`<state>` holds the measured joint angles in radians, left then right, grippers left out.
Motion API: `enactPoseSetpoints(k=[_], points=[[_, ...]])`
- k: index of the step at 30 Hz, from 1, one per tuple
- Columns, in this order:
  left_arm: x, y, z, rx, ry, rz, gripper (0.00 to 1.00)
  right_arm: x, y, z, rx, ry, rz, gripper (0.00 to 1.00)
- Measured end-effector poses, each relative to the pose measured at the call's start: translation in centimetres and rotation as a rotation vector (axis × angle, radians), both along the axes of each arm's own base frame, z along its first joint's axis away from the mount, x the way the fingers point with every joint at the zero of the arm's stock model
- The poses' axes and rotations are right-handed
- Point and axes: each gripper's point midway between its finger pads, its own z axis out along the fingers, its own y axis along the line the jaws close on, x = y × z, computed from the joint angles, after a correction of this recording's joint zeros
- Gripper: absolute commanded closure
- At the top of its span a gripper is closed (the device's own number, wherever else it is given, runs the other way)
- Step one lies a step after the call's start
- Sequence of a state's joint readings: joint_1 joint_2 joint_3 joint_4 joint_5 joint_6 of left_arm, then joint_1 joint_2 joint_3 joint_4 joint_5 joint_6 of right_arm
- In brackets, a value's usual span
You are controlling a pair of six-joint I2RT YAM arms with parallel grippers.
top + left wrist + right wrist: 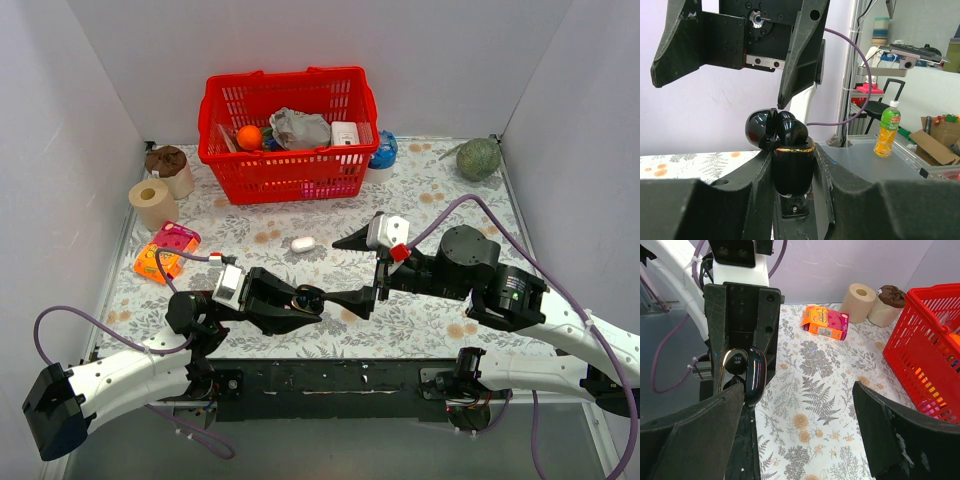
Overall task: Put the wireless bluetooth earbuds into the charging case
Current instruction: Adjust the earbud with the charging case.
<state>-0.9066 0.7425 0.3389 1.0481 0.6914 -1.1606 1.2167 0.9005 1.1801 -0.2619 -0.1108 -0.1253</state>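
My left gripper (306, 299) is shut on the charging case (311, 297) and holds it above the near middle of the table. In the left wrist view the glossy black case (792, 167) stands upright between the fingers (735, 200). Its lid (759, 130) is swung open to the left, above a gold rim. A black earbud (793, 131) sits in the top of it. The right wrist view shows the open case (754, 376) with an earbud (736, 363) inside the rim. My right gripper (353, 270) stands open just right of the case, one finger (690, 440) close beside it.
A red basket (288, 170) with several items stands at the back. A white pill-shaped case (303, 243) lies mid-table. An orange and pink box (166, 250), a paper roll (152, 202) and a brown-topped roll (170, 168) lie left. A green ball (478, 158) sits back right.
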Motion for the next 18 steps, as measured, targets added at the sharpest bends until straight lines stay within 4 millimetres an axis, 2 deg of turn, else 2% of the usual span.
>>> enactPoseSetpoints(k=[18], points=[[-0.31,0.23,0.44,-0.018,-0.008,-0.011,1.00,0.05,0.56,-0.79,-0.022,0.026,0.004,0.04]])
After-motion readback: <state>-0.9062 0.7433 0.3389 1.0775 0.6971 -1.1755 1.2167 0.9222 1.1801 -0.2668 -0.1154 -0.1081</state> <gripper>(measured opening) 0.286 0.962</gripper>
